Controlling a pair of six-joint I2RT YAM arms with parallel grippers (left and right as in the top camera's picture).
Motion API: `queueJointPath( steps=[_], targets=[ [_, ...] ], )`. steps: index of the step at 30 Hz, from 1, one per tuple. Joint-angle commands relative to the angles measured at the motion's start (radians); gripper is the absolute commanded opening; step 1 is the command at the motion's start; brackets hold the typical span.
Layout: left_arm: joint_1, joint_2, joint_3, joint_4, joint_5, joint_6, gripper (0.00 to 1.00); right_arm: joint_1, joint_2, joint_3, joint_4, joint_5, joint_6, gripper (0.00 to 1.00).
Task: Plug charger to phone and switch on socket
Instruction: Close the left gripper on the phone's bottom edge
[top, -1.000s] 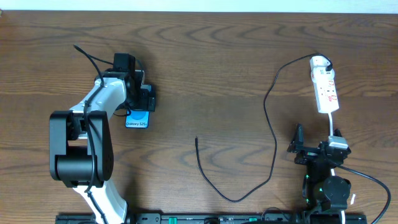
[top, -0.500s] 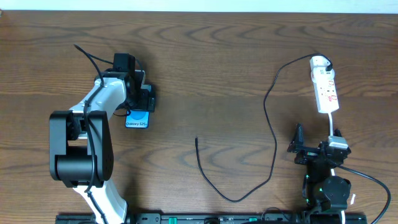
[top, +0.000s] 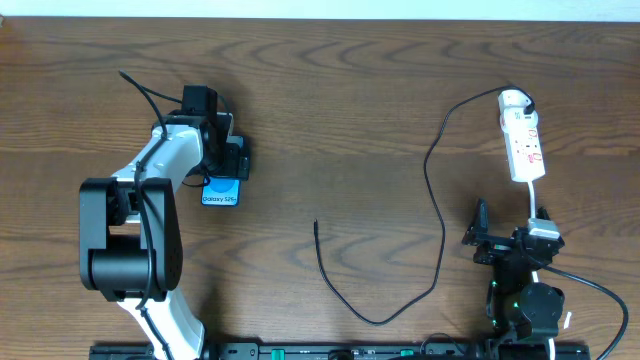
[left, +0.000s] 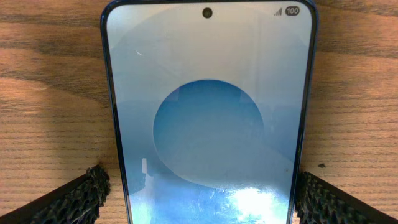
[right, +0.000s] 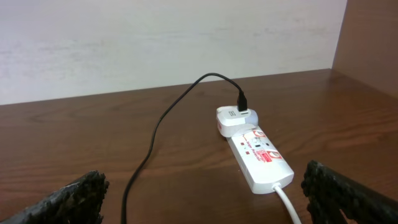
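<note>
phone (top: 221, 193): part hidden under left end effector (top: 223, 172) | socket (top: 523, 140): on/off unreadable

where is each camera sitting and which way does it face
Overhead: fixed above the brown wooden table, looking straight down; left arm and right arm show.
Left wrist: on the left arm, looking down at the blue-screened rectangular phone; left fingers straddle it.
Right wrist: low, facing across the table at the white red-marked power strip and thin black cable; right fingers at bottom corners.
Shared: overhead also shows all three.
</note>
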Motion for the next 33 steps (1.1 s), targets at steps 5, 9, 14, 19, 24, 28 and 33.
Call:
queueJointPath(
  steps=[5,9,14,19,24,28,33],
  targets=[
    [-0.002,0.063,-0.018,-0.013,-0.006,0.021,0.91,0.010,-0.005,-0.005,0.001,0.008,0.013,0.99],
    [-0.002,0.063,-0.018,-0.014,-0.006,0.021,0.88,0.010,-0.005,-0.005,0.001,0.008,0.013,0.99],
    [-0.002,0.063,-0.018,-0.014,-0.006,0.021,0.85,0.010,-0.005,-0.005,0.001,0.008,0.013,0.99],
    [-0.002,0.063,-0.018,-0.014,-0.006,0.021,0.83,0.010,-0.005,-0.005,0.001,0.008,0.013,0.99],
    [-0.002,0.063,-0.018,-0.017,-0.006,0.021,0.79,0.010,-0.005,-0.005,0.001,0.008,0.013,0.99],
    [-0.002,0.063,-0.018,-0.017,-0.006,0.021,0.77,0.010,-0.005,-0.005,0.001,0.008,0.013,0.99],
    [-0.002,0.063,-0.018,-0.017,-0.006,0.021,0.76,0.010,-0.005,-0.005,0.001,0.008,0.013,0.99]
  ],
)
